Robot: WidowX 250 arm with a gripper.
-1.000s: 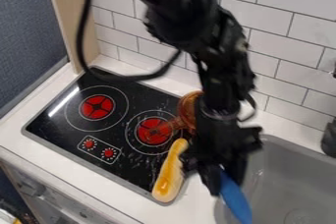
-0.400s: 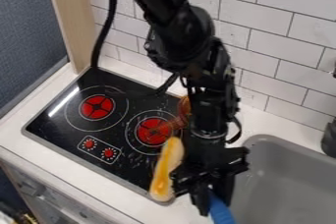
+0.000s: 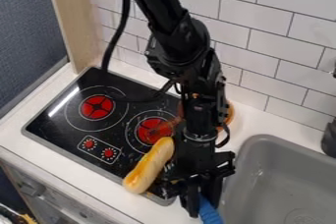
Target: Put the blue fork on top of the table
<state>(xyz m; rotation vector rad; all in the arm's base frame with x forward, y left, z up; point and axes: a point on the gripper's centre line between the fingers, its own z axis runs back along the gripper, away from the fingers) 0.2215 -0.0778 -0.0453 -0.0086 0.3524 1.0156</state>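
i am gripping the blue fork (image 3: 210, 214) in my pincer (image 3: 203, 209), and my two fingers are pointing down with the fork's blue end sticking out between them. the fork is hanging low, near the bottom of the view, between the stove (image 3: 56, 132) and the grey sink (image 3: 263, 137); i cannot tell whether it is touching the white counter (image 3: 173, 214). my black arm (image 3: 181, 46) is coming down from the top edge, standing in front of the tiled wall (image 3: 282, 41). a hot dog (image 3: 150, 165) is lying aslant on the stove, its lower end resting by the front edge and its upper end reaching close to my arm. an orange-brown see-through pan (image 3: 230, 113) is sitting partly hidden behind my arm, its handle lying over the right red burner (image 3: 148, 134). the left burner (image 3: 97, 107) is showing fully, with two red knobs (image 3: 89, 144) sitting in front of it.
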